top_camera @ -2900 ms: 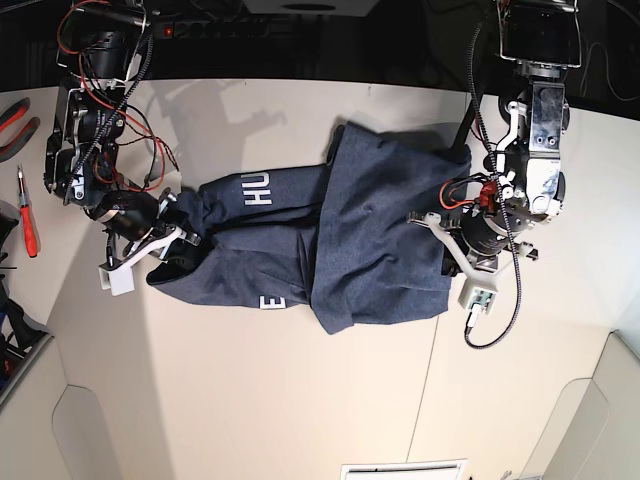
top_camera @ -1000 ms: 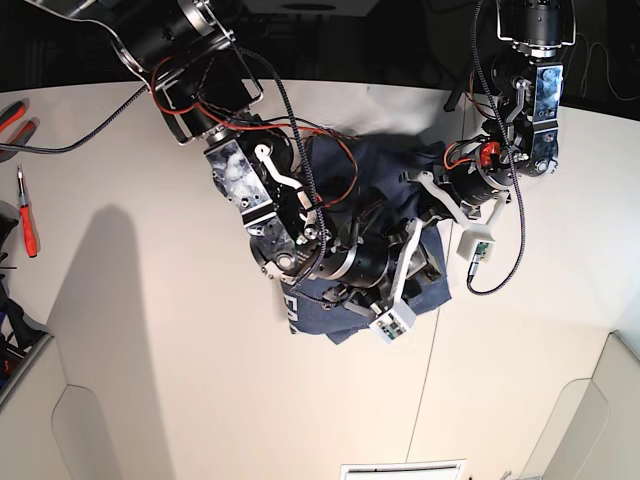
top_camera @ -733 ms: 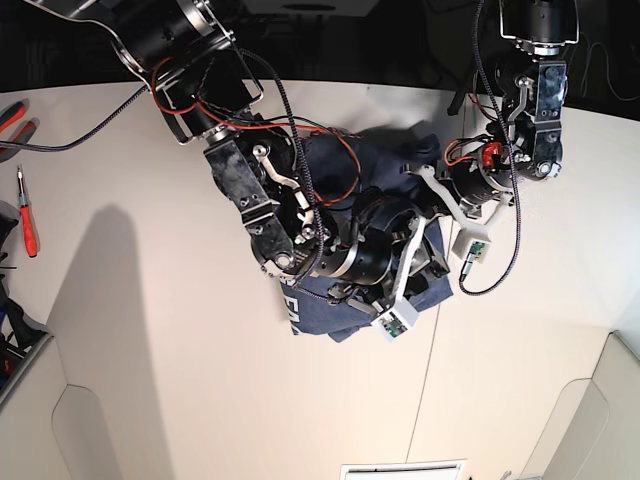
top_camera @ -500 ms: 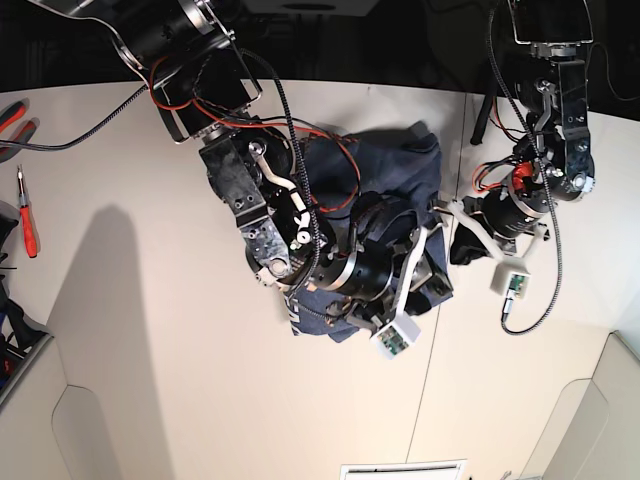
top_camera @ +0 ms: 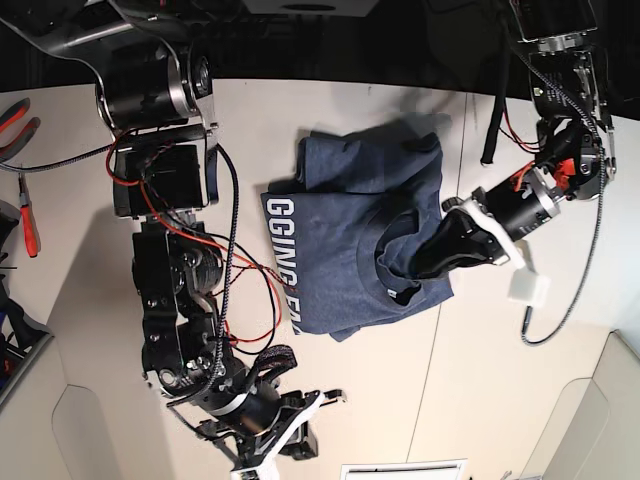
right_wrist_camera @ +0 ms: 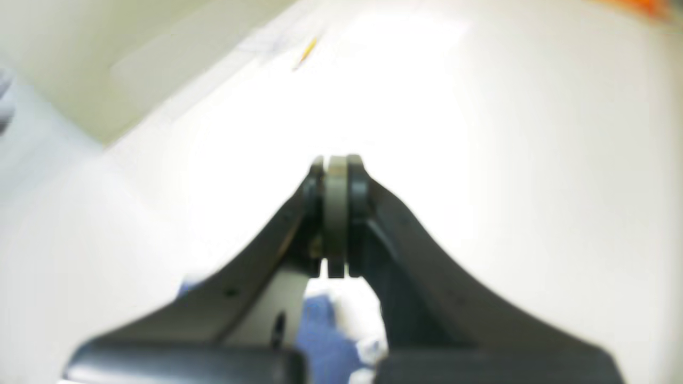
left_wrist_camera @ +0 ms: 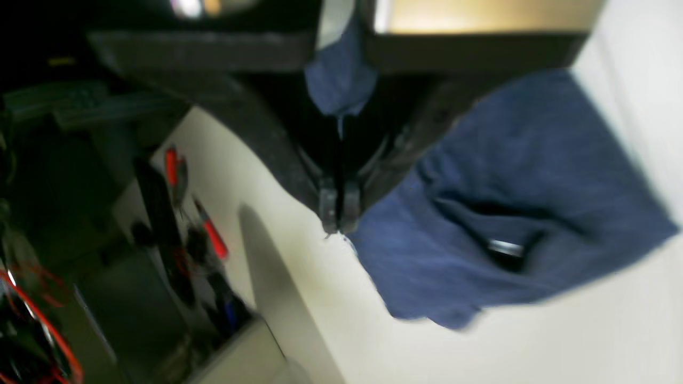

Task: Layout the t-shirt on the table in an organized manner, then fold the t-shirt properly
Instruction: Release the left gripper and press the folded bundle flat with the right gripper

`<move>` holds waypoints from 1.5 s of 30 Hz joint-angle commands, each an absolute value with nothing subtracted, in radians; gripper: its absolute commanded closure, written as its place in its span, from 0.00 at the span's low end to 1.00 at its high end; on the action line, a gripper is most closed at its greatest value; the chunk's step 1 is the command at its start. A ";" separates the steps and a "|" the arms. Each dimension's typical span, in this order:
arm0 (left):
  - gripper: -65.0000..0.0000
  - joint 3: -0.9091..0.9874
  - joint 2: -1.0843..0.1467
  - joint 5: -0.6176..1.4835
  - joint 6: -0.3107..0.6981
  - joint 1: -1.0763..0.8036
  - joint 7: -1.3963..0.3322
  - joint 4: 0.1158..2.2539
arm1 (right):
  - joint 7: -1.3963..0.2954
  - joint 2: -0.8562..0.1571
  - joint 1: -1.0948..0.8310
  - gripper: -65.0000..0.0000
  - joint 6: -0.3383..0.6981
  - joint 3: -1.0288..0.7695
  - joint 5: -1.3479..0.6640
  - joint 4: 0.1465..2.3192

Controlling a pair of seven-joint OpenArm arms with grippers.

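Heathered navy-blue cotton t-shirt [top_camera: 350, 235] with white lettering lies bunched mid-table, toward far edge of off-white matte tabletop [top_camera: 90, 300]; left gripper [left_wrist_camera: 336, 213] closed, holding nothing; right gripper [right_wrist_camera: 336, 213] closed, holding nothing, near front edge

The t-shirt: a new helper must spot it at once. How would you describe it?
On the wide off-white table, look near the middle, between the two robot arms. The t-shirt is a crumpled heap of dark blue cloth with white block letters along one edge, the only fabric there.
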State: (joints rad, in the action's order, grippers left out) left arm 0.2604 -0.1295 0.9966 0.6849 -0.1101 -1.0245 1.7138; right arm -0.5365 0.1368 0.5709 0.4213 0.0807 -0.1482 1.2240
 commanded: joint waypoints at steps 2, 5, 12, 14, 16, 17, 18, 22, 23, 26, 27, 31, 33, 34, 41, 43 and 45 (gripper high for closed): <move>1.00 0.179 -0.121 0.949 0.698 -0.100 -1.013 1.726 | -0.515 0.152 0.625 1.00 0.453 0.111 -0.165 1.095; 1.00 0.062 -0.119 0.805 0.662 -0.100 -0.987 1.708 | -0.461 0.151 0.661 1.00 0.453 0.157 -0.157 0.879; 1.00 -0.026 -0.120 0.286 0.473 -0.086 -0.819 1.544 | -0.418 0.147 0.656 1.00 0.452 0.191 -0.035 0.669; 1.00 -0.024 -0.135 0.222 0.430 -0.063 -0.801 1.461 | -0.487 0.146 0.644 1.00 0.452 0.191 -0.053 0.673; 1.00 -0.024 -0.151 0.201 0.393 -0.038 -0.767 1.396 | -0.550 0.144 0.620 1.00 0.452 0.191 -0.102 0.696; 1.00 -0.024 -0.159 0.196 0.380 -0.027 -0.749 1.375 | -0.585 0.142 0.605 1.00 0.452 0.191 -0.126 0.714; 1.00 -0.024 -0.165 0.196 0.373 -0.015 -0.734 1.365 | -0.621 0.140 0.587 1.00 0.452 0.191 -0.146 0.738; 1.00 -0.024 -0.176 0.157 0.346 0.030 -0.706 1.362 | -0.762 0.130 0.473 1.00 0.452 0.191 -0.212 0.899; 1.00 -0.024 -0.180 0.152 0.347 0.044 -0.706 1.362 | -0.781 0.127 0.439 1.00 0.452 0.191 -0.219 0.949; 1.00 -0.024 -0.186 0.152 0.347 0.091 -0.703 1.362 | -0.796 0.127 0.341 1.00 0.452 0.191 -0.221 1.101; 1.00 -0.024 -0.185 0.153 0.347 0.106 -0.697 1.362 | -0.802 0.127 0.313 1.00 0.450 0.191 -0.221 1.153; 1.00 -0.024 -0.184 0.155 0.347 0.171 -0.676 1.362 | -0.817 0.112 0.230 1.00 0.427 0.191 -0.221 1.367; 1.00 -0.024 -0.189 0.157 0.344 0.208 -0.676 1.362 | -0.817 0.099 0.219 1.00 0.411 0.190 -0.217 1.463; 1.00 -0.024 -0.197 0.162 0.339 0.224 -0.677 1.366 | -0.816 0.096 0.220 1.00 0.406 0.190 -0.217 1.506; 1.00 -0.024 -0.324 0.193 0.299 0.237 -0.841 1.486 | -0.658 0.143 0.239 1.00 0.416 0.196 -0.317 1.658; 1.00 -0.014 -0.364 0.184 0.295 0.213 -0.842 1.499 | -0.648 0.152 0.255 1.00 0.426 0.233 -0.333 1.624; 1.00 0.021 -0.390 0.143 0.239 0.180 -0.824 1.499 | -0.631 0.152 0.272 1.00 0.426 0.293 -0.310 1.571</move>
State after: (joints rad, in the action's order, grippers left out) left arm 0.0143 -0.3752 0.1505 0.2455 0.1608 -0.8406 1.4834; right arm -0.6533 0.1444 0.2485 0.4240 0.2962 -0.2993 1.5551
